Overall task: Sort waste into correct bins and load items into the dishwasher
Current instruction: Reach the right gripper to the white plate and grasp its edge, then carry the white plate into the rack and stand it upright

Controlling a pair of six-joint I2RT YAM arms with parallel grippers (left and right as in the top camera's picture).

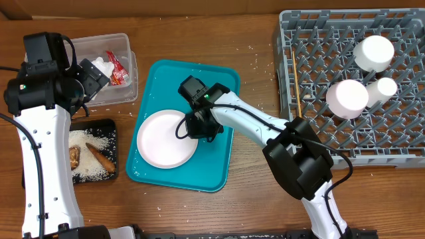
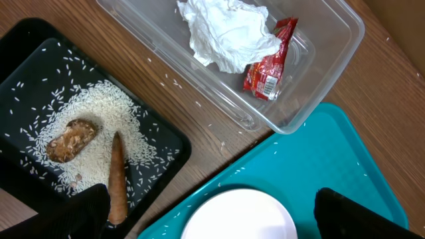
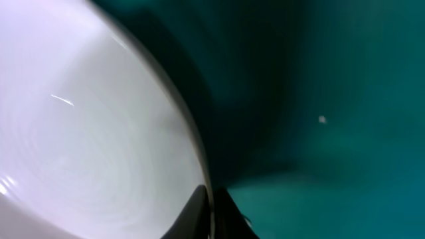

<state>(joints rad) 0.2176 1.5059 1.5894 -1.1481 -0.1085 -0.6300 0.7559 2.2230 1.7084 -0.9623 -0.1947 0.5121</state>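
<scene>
Overhead, the right claw (image 1: 197, 126) is pinched shut on the right rim of the white plate (image 1: 166, 139), which lies on the teal tray (image 1: 222, 162). Left of the tray, the left claw (image 1: 93, 79) hangs wide open, holding nothing.

Plastic, paper and wood, from glossy to matt

The plate (image 1: 166, 138) is smooth, glossy white. The teal tray (image 1: 222, 78) is smooth plastic with a soft sheen. The tub (image 2: 319, 73) is clear, shiny plastic, with a crumpled paper napkin (image 2: 229, 33) and a glossy wrapper (image 2: 271, 63) inside. The black tray (image 2: 23, 50) is matt, and the table (image 1: 199, 33) is grained wood.
</scene>
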